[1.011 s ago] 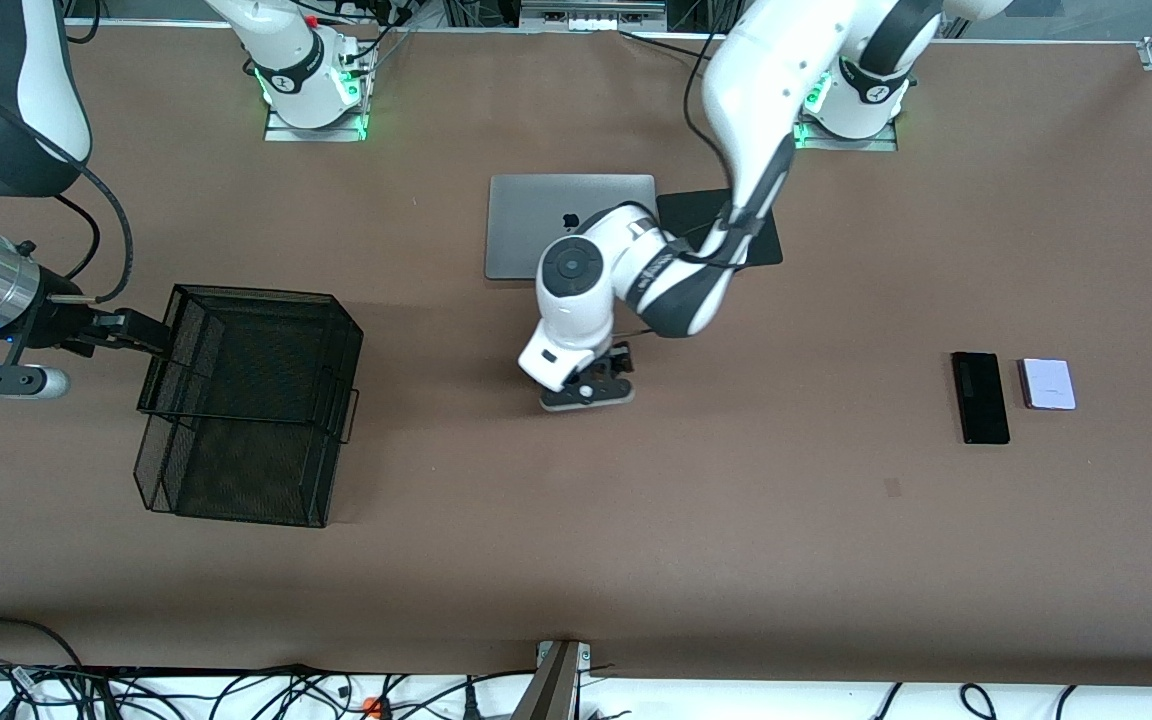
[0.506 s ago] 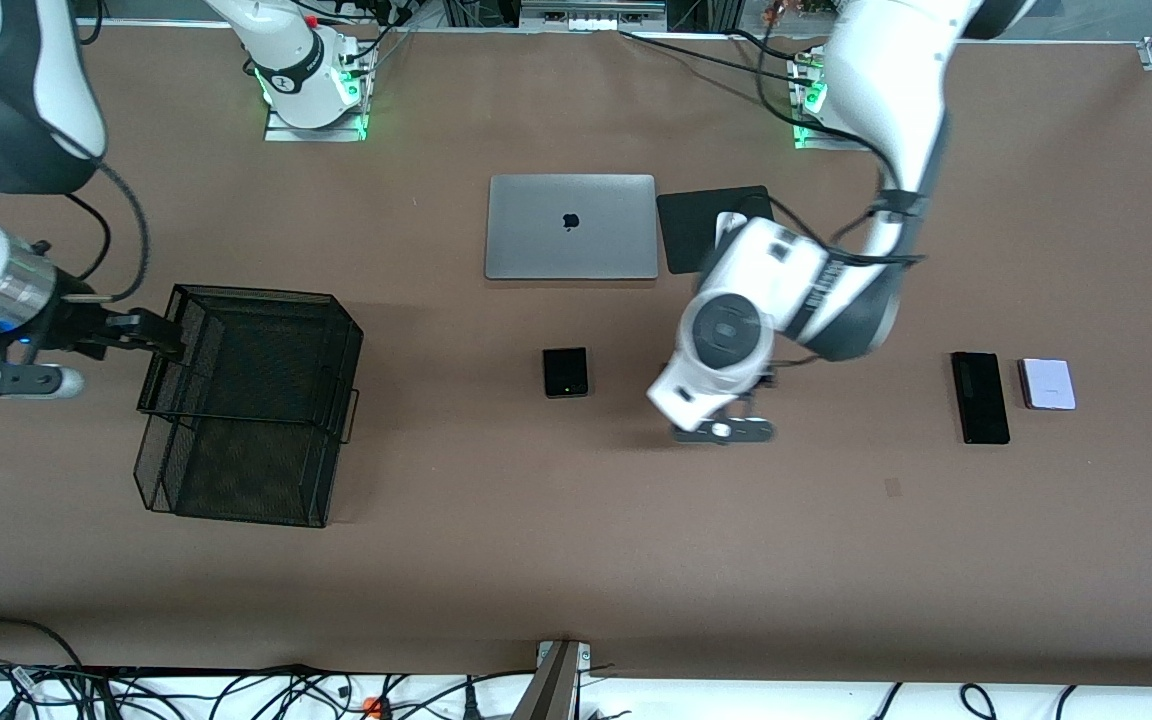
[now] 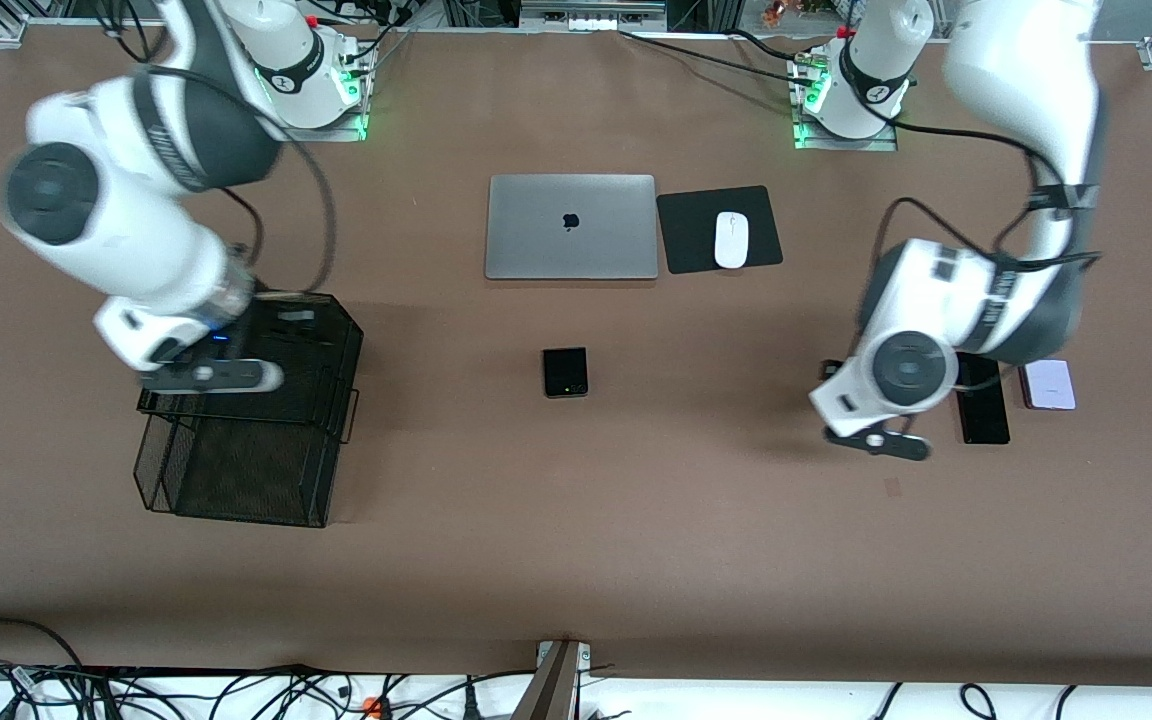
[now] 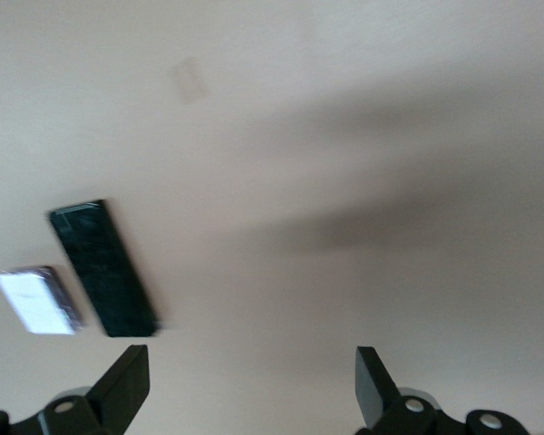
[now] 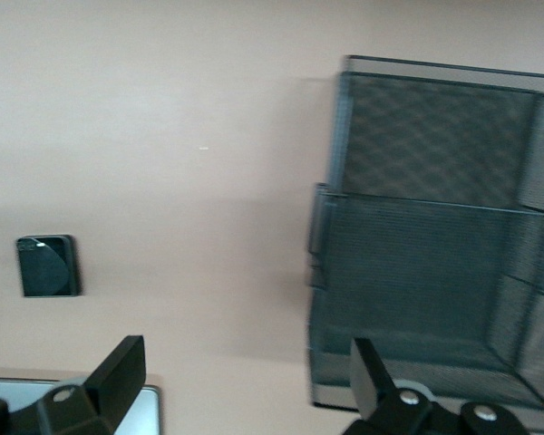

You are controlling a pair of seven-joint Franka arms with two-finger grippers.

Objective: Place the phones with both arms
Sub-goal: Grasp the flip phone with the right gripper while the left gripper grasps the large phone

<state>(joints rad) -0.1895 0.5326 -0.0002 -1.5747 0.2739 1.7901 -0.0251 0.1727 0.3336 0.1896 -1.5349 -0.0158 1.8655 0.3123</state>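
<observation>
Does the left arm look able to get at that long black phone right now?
Probably yes. The left gripper hangs open beside the long black phone, which lies flat on the table with nothing on it; the lilac phone lies apart.

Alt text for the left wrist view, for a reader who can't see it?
The left tool, fingers open and empty, hangs over bare brown table. Beside it on the table lie a long black phone and, next to that, a small pale phone.
</observation>
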